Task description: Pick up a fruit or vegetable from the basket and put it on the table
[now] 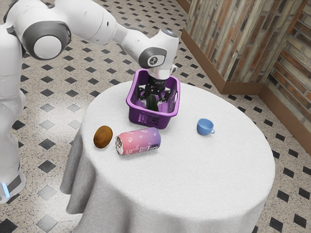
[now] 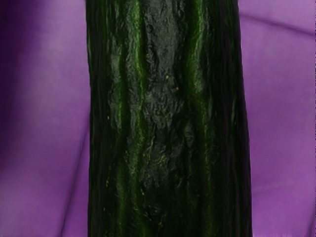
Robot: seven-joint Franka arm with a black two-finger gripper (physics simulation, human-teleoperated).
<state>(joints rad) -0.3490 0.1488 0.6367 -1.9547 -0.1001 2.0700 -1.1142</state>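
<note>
Room: speckled floor (image 1: 65, 114) with dark diamond insets; brick-and-wood wall (image 1: 243, 43) far, at the exterior view's right. Round table (image 1: 209, 177), white cloth draped over the edge. Purple basket (image 1: 163, 121) on its far part, cucumber (image 1: 152, 104) inside. Gripper (image 1: 153, 97) is down in the basket, jaws apart at either side of the cucumber. Pink-purple can (image 1: 138, 141) on its side, near side of basket; brown oval item (image 1: 103, 137) just beside it, exterior view's left. Blue cup (image 1: 204, 126) right of basket, upright.
</note>
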